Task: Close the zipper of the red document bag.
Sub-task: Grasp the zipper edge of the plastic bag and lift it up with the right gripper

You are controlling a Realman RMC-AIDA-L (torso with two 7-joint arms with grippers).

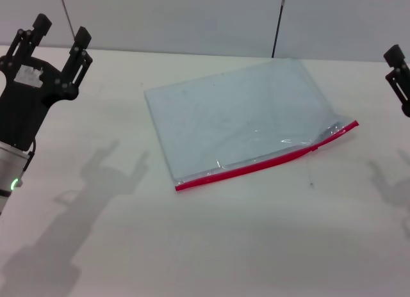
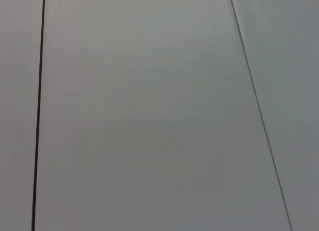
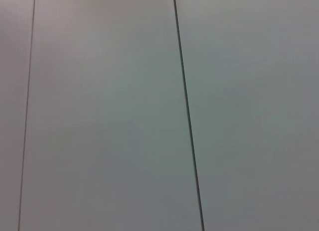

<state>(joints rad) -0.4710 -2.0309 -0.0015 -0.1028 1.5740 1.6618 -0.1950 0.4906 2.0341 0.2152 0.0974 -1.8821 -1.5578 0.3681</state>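
The red document bag [image 1: 237,114], a flat translucent pale blue pouch, lies on the white table [image 1: 211,246] in the head view, turned at an angle. Its zipper [image 1: 256,164] is a bright red strip along the near long edge, with a tiny slider [image 1: 314,148] toward the right end; the bag mouth gapes slightly right of the slider. My left gripper [image 1: 59,27] is raised at the far left, open, well away from the bag. Only part of my right gripper [image 1: 398,76] shows at the right edge. Both wrist views show only grey wall panels.
Bare white table surrounds the bag, with arm shadows on it at left and right. A grey wall with thin dark seams [image 1: 277,22] rises behind the table's far edge.
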